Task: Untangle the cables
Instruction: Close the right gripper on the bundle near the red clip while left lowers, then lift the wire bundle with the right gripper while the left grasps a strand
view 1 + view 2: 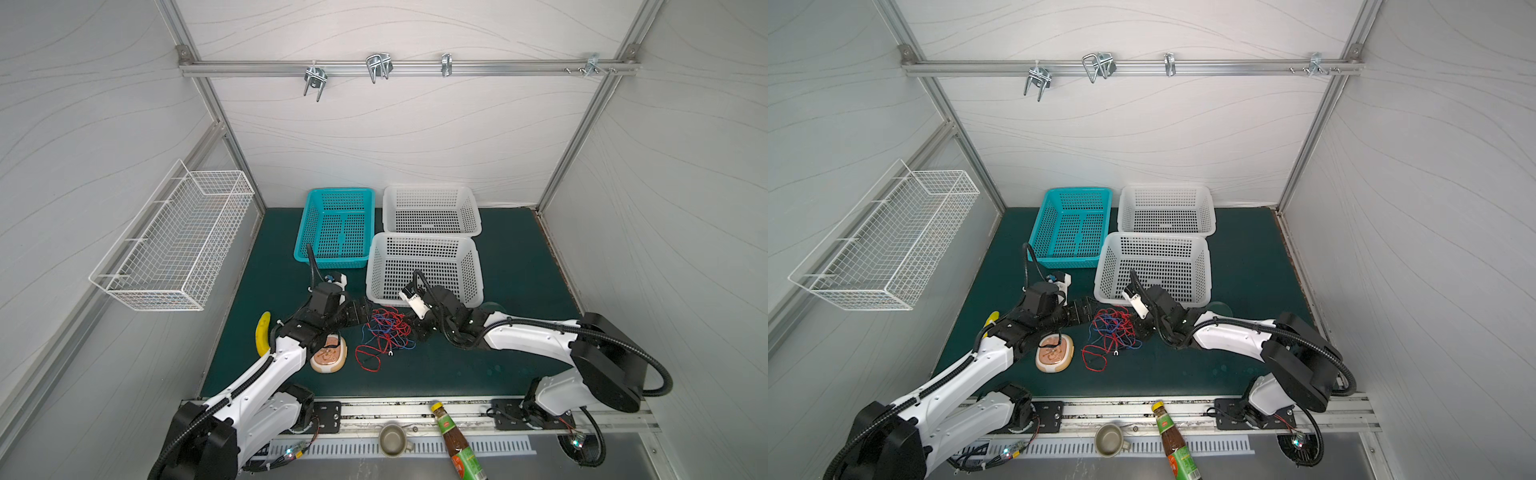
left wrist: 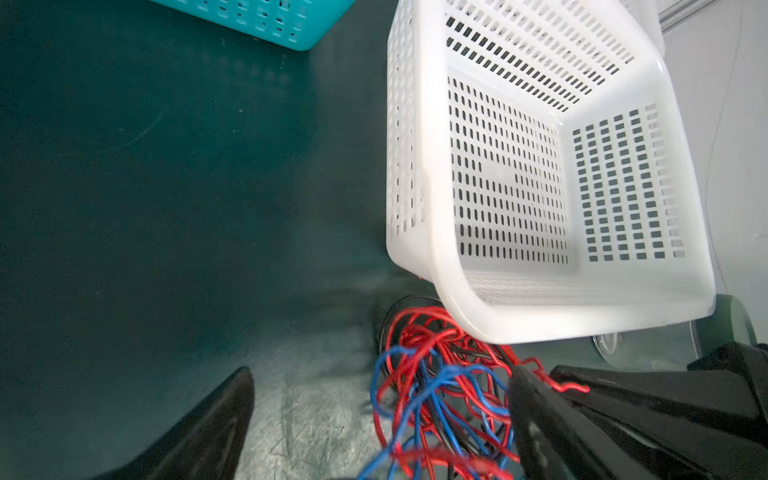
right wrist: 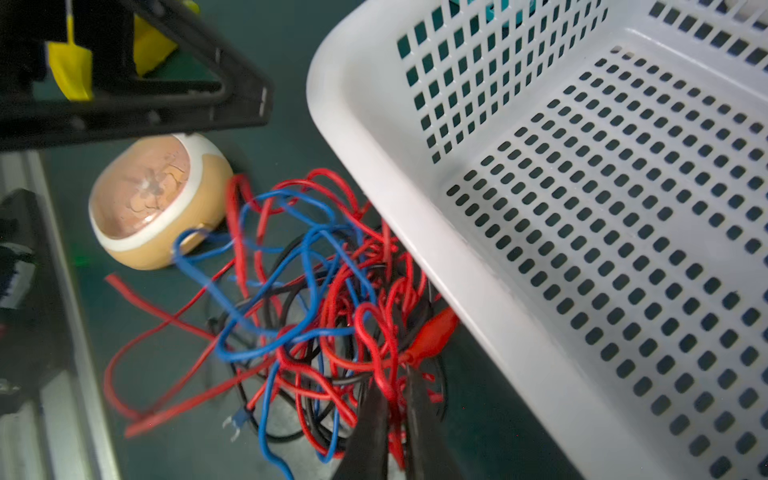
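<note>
The cables (image 1: 388, 332) (image 1: 1113, 332) are a knot of thin red, blue and black wires on the green mat, just in front of the near white basket. One red loop (image 1: 368, 359) trails toward the front. My left gripper (image 1: 365, 316) (image 2: 382, 378) is open at the knot's left edge, and part of the tangle (image 2: 436, 395) lies between its fingers, close to one of them. My right gripper (image 1: 413, 328) (image 3: 397, 382) is shut on red strands at the knot's right edge, beside a red clip (image 3: 432, 332).
The near white basket (image 1: 424, 239) stands right behind the tangle. A teal basket (image 1: 340, 191) and another white basket (image 1: 430, 189) are farther back. A round tan object (image 1: 328, 355) and a banana (image 1: 262, 332) lie left. A bottle (image 1: 455, 440) and cup (image 1: 392, 438) sit at the front rail.
</note>
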Available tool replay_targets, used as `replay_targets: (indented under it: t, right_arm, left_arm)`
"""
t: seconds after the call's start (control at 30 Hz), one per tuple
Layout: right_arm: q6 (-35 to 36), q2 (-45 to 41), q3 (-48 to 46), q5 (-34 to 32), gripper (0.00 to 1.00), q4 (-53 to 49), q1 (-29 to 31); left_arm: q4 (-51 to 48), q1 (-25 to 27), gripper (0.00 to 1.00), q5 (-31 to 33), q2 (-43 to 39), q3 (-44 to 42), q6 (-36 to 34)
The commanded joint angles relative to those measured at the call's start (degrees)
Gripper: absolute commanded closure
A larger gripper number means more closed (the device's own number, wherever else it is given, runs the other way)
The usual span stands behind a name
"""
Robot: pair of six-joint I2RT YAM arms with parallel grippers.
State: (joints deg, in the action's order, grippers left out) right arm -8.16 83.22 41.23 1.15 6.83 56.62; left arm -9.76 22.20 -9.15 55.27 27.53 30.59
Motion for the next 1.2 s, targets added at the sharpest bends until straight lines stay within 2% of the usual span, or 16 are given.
replay_targets:
  t: [0.0,0.03,0.3,0.6,0.83,1.17]
  right_arm:
    - [0.8,-3.6,1.6,0.7,0.97,-0.5,0.0]
    - [1.2,-4.4,1.8,0.6,1.0,-1.0,0.0]
    - [3.7,-8.0,4.1,0.0,1.0,-2.5,0.9]
    - [4.6,-7.9,5.0,-2.0,1.0,-4.9,1.1]
    - [2.9,-14.2,1.8,-4.9,1.0,-3.2,1.1]
    - [2.2,-23.8,0.8,-6.5,1.0,-6.0,1.1]
  left_arm:
    - [3.4,0.2,0.04,-2.2,-1.3,1.6,-1.2]
    - [3.4,0.2,0.04,-2.5,-1.5,1.5,-1.3]
    - [3.6,0.2,0.04,-4.3,-2.7,0.6,-1.3]
    - [1.0,0.2,0.09,-1.7,-4.1,1.2,-1.2]
    - [0.2,0.2,0.11,-0.6,-3.3,0.9,-0.4]
    - [7.3,0.2,0.12,-7.3,-8.2,-3.0,-0.8]
